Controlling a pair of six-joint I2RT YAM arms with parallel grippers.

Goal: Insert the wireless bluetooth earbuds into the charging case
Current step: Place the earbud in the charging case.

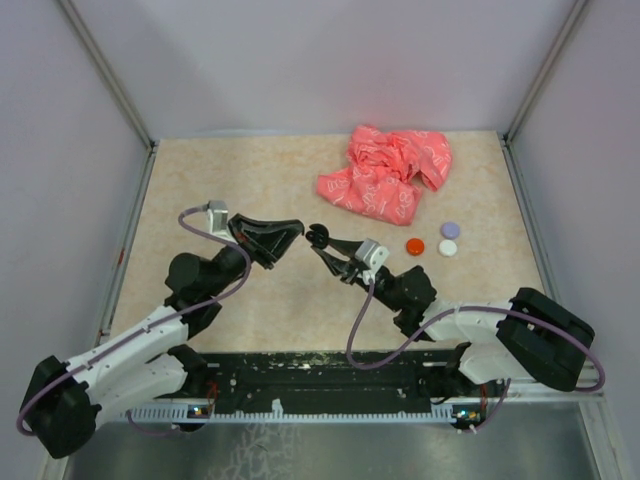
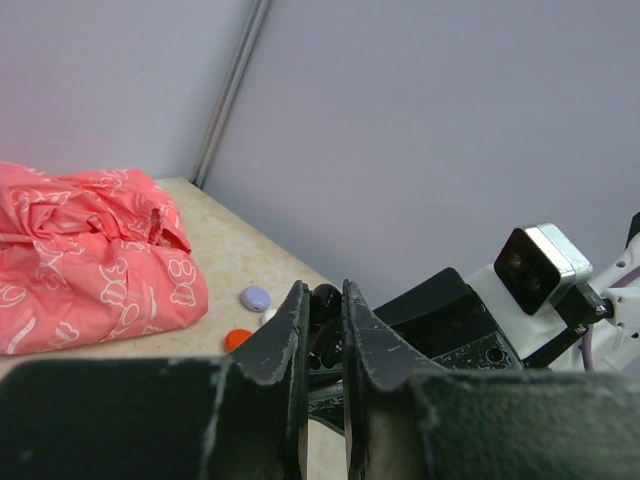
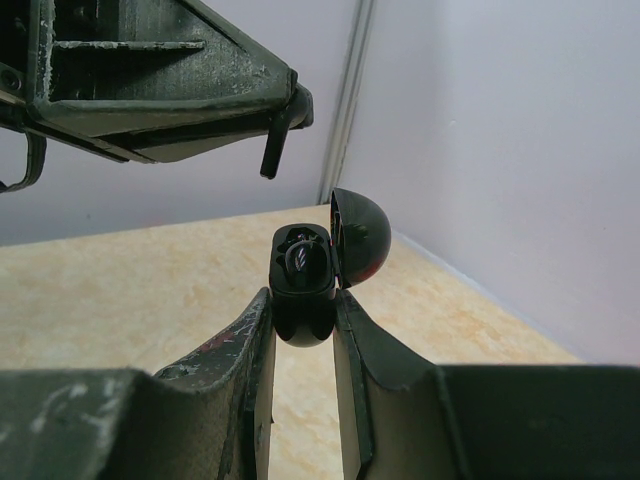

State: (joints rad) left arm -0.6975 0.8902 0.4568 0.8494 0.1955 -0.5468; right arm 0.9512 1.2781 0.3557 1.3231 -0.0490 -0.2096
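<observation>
- One charging case point(image 3: 303, 300): lid open, pinched in right jaws, mouth faced left jaws.
- Left jaws: were closed on a black earbud, tips just beside case; its stem stuck out.

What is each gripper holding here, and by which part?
The right gripper pinches the black charging case by the lower sides of its body, lid open. The left gripper pinches a black earbud at its tips, the stem sticking out.

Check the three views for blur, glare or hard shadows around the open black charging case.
Top external: even diffuse light, soft shadows, open black charging case tiny and dark. Right wrist: case sharp, faint reddish sheen on its lid, right gripper blurred near the lens. Left wrist: left gripper dark, soft; crumpled pink cloth sharp.
</observation>
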